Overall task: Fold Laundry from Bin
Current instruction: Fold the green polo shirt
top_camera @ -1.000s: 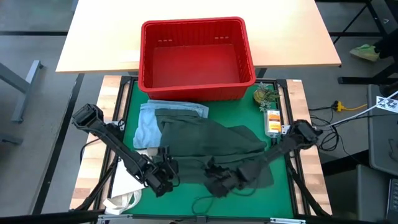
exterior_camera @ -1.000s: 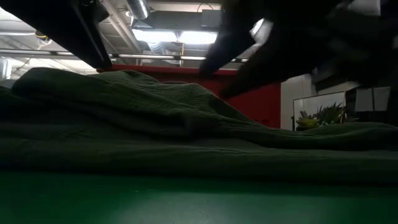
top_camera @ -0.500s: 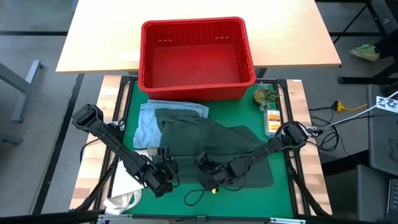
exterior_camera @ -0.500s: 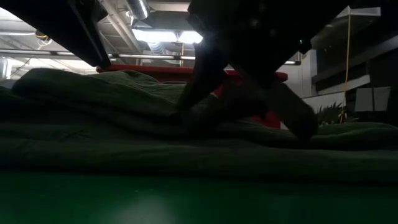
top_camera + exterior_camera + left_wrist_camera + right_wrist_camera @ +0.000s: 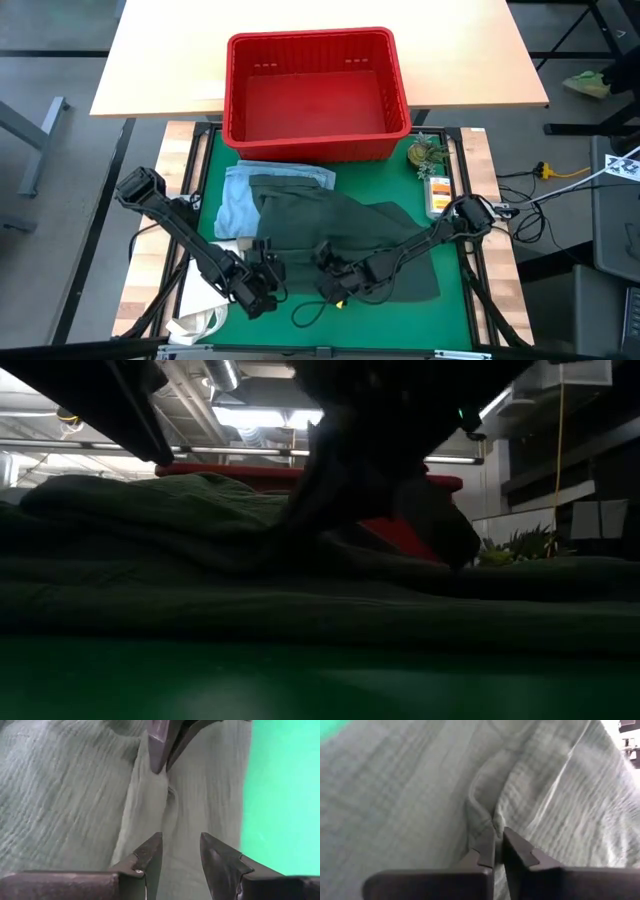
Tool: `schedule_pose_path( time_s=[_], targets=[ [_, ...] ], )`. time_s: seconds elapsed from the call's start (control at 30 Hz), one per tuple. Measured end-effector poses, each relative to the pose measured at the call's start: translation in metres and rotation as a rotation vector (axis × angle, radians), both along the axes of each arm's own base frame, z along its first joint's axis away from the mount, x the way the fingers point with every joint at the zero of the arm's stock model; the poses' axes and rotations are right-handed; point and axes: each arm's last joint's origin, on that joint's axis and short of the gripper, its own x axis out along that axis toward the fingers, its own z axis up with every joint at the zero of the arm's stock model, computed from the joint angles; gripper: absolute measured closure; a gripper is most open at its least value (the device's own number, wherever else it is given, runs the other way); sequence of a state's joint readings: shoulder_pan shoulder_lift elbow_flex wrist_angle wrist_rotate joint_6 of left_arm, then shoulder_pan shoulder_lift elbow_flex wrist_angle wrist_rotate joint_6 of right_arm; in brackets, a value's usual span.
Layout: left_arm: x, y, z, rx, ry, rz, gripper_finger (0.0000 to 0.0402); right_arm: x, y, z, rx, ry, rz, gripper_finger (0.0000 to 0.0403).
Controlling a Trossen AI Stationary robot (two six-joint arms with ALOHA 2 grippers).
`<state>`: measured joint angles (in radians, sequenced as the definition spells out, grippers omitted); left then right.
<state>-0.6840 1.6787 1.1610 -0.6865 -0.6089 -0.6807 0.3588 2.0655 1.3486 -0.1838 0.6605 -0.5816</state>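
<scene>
On the green tabletop (image 5: 455, 300), the crinkled dark green garment (image 5: 340, 225) lay before the red slotted plastic bin (image 5: 315, 95). The right gripper (image 5: 322, 262) pinched its fold; the left gripper (image 5: 268, 262) stood parted. Ceiling lights (image 5: 265, 417) glowed overhead.

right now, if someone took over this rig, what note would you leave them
Right gripper: shut, pinching a ridge of the dark green garment near its front edge.
Left gripper: open, hovering over the same garment beside the right one, holding nothing.
Red bin: looks empty, at the back of the green mat.
Light blue cloth: partly under the green garment.
Done: bin emptied.
Left: neither piece looks folded.
</scene>
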Motion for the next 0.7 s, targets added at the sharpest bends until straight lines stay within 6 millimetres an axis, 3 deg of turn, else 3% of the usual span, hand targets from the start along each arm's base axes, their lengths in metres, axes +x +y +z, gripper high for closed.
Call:
schedule_pose_path(
  time_s=[0.17,0.37,0.7],
  targets=[
    [-0.005,-0.007,-0.001,-0.079,0.055,-0.04,0.0276,0.007,-0.001,0.011,-0.009,-0.041,-0.024,0.0357],
    [-0.01,-0.014,-0.003,-0.203,0.113,-0.031,0.0276,0.013,-0.008,0.019,-0.052,-0.085,-0.088,0.0371],
    [-0.004,-0.005,-0.003,-0.133,0.064,0.026,0.0276,0.011,-0.011,0.021,-0.098,-0.063,-0.122,0.0373]
  ],
)
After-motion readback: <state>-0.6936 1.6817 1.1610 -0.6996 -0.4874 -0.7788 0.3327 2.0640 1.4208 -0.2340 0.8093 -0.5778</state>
